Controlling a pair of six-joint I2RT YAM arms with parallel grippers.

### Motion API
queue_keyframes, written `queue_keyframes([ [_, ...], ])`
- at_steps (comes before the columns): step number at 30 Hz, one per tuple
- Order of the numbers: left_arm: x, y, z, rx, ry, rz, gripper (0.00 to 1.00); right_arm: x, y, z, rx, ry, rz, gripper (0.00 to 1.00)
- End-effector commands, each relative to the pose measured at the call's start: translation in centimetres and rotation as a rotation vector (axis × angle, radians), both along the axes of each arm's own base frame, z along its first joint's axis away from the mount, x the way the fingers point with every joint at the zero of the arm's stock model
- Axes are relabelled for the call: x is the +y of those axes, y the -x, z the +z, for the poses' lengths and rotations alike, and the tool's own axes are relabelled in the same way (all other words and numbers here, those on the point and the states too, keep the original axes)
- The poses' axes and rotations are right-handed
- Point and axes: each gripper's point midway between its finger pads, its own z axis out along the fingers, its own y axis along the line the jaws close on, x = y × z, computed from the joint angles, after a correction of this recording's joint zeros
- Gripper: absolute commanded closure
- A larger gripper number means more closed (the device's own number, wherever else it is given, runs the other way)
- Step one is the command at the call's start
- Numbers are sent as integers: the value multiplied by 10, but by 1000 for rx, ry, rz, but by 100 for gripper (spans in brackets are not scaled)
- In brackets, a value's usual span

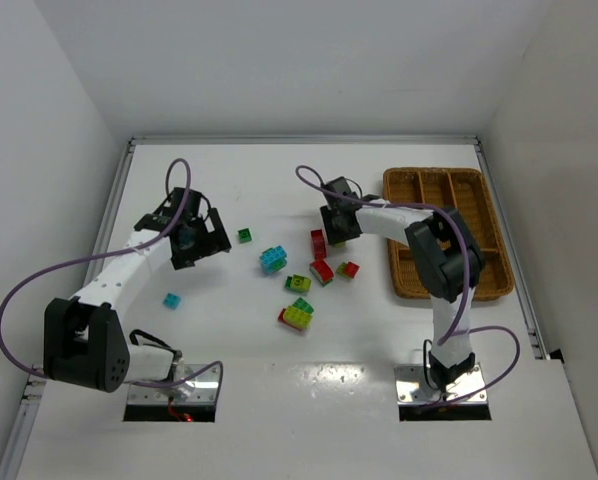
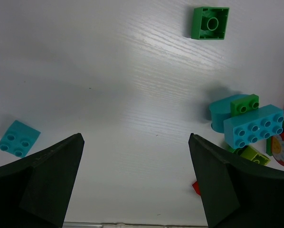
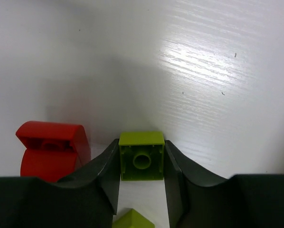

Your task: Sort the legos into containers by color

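My right gripper is shut on a yellow-green lego, underside facing the camera, low over the table; I cannot tell whether it touches. A red lego lies just left of the fingers and another yellow-green piece shows below. From above, the right gripper is left of the wicker tray. My left gripper is open and empty. A green lego, a cyan lego and a small cyan plate lie in front of it.
Loose legos lie mid-table: a green one, a cyan stack, red ones, a yellow-green and red stack and a lone cyan plate. White walls stand round the table on three sides.
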Motion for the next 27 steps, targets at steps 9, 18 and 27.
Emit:
queue_keyframes([
  [9,-6,-14,8,-48,26,-35,1,-46,-34,105,-212,-78,-222,70],
  [18,-19,-27,12,-86,57,-139,1,-171,-34,123,-281,-133,-664,70],
  [27,-34,-26,11,-83,83,-238,1,-192,-74,100,-242,-150,-750,44],
])
